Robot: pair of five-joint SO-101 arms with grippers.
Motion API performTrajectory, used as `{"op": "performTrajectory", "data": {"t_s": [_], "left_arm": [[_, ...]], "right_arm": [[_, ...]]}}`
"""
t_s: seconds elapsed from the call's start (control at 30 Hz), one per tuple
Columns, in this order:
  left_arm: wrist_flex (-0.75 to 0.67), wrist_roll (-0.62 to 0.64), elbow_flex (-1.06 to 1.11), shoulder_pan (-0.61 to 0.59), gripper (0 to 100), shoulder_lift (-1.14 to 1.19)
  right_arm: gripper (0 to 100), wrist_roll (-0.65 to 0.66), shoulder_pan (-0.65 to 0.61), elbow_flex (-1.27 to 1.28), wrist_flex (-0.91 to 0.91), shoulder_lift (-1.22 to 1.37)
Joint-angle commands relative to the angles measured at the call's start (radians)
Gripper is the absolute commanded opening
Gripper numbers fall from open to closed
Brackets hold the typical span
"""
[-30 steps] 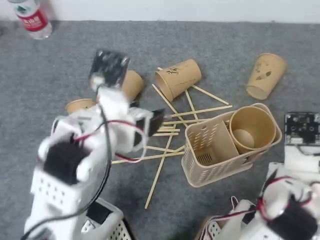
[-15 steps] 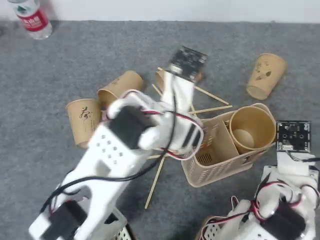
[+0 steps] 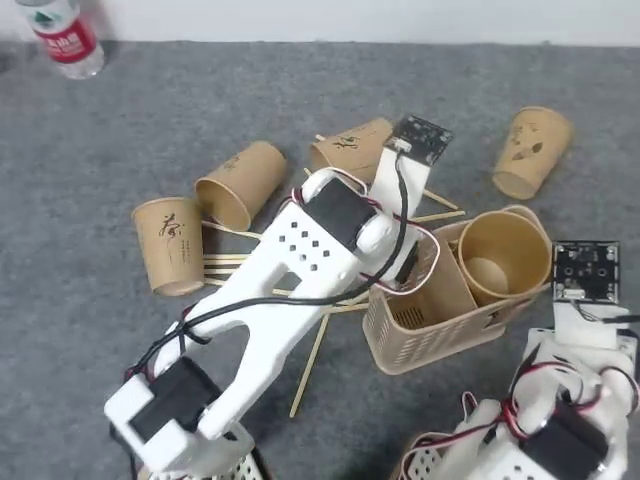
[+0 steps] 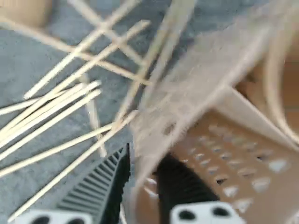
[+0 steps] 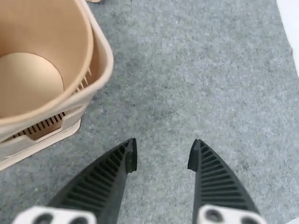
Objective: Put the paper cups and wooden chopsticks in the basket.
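The tan basket (image 3: pixel 430 335) stands upright on the grey carpet with one paper cup (image 3: pixel 497 255) inside it. Three cups lie to its left (image 3: pixel 168 243), (image 3: pixel 238 183), (image 3: pixel 350 150) and one at the far right (image 3: pixel 530 150). Wooden chopsticks (image 3: pixel 230 265) are scattered between them. My left arm stretches over to the basket's left corner. There my left gripper (image 4: pixel 142 158) straddles the basket rim (image 4: pixel 196 88), one finger inside and one outside, shut on it. My right gripper (image 5: pixel 161 154) hangs open above bare carpet beside the basket (image 5: pixel 100 60).
A plastic bottle (image 3: pixel 62 35) lies at the far left corner by the wall. One loose chopstick (image 3: pixel 315 365) points toward the front. The white arm bases (image 3: pixel 180 430) stand at the near edge. Open carpet lies right of the basket.
My left arm has swung from the chopstick pile at centre-left over to the basket, uncovering the two left cups. The right arm has shifted slightly left. The basket has stayed put.
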Motion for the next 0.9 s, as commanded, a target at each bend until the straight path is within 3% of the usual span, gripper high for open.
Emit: {"op": "performTrajectory", "data": {"t_s": [0.0, 0.23, 0.47, 0.6, 0.87], "left_arm": [[-0.018, -0.087, -0.042, -0.009, 1, -0.006], [0.072, -0.215, -0.326, -0.055, 1, -0.063], [0.054, -0.241, -0.587, -0.293, 1, -0.077], [-0.044, -0.318, -0.676, -0.454, 1, -0.075], [-0.334, -0.371, -0.615, -0.779, 1, 0.017]], "right_arm": [[18.8, -0.012, 0.007, 0.011, -0.018, -0.016], [18.8, -0.012, 0.007, 0.107, -0.061, -0.036], [18.8, -0.012, 0.008, 0.117, -0.058, -0.036], [18.8, -0.014, 0.007, 0.117, -0.058, -0.036], [18.8, -0.014, 0.007, 0.117, -0.058, -0.036]]}}
